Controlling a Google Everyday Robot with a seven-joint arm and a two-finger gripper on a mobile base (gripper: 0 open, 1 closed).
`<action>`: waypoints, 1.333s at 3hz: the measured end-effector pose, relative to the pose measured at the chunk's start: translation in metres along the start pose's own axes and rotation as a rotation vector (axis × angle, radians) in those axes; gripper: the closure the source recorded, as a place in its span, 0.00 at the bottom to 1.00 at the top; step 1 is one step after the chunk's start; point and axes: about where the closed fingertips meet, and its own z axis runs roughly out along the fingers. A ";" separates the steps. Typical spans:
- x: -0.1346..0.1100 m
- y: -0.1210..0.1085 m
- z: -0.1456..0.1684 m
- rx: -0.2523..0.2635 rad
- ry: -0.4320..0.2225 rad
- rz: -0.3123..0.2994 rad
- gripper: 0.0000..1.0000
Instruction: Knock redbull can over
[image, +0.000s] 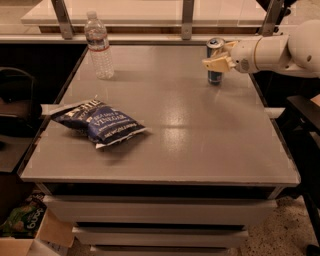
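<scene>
Redbull can (215, 77) stands upright at the far right of the table (200, 150). My gripper (216, 62) lies across its upper half; whether it is open or closed, I cannot tell.

Plan: close the gripper on the can, lift it and tilt it over. Direct it toward the table's middle, since the right edge is near and a fallen can may roll.

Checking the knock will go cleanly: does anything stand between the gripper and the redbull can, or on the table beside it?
Nothing visible does. The gripper is right at the upright redbull can, near the far right table corner. The water bottle and chip bag are well to the left.
</scene>
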 end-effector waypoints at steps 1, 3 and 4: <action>-0.008 0.005 -0.006 0.010 0.036 -0.037 1.00; -0.027 0.034 -0.012 0.025 0.298 -0.279 1.00; -0.028 0.049 -0.004 -0.032 0.422 -0.407 1.00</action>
